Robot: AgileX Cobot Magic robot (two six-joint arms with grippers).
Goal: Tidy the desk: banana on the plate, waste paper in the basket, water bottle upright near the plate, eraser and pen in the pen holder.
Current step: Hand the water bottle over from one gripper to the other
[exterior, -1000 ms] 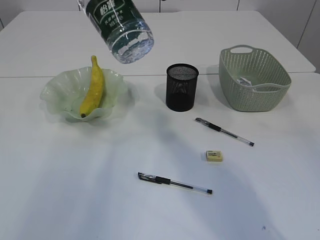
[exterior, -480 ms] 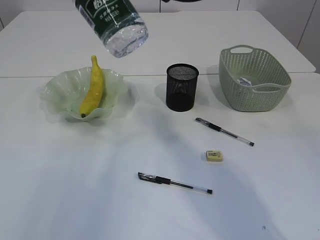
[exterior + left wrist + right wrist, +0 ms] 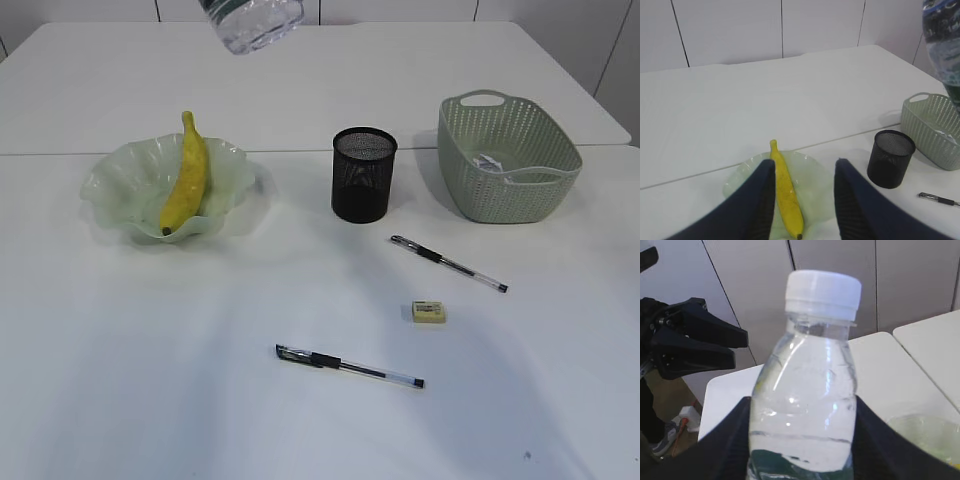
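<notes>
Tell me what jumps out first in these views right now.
The clear plastic water bottle with its white cap fills the right wrist view, clamped between the right jaws; only its base shows at the exterior view's top edge. Below, the yellow banana lies in the pale green wavy plate at left.

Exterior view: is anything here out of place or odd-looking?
Yes. A clear plastic water bottle hangs high above the table, gripped by the right gripper. Two black pens and a yellow eraser lie loose outside the black mesh pen holder.
</notes>
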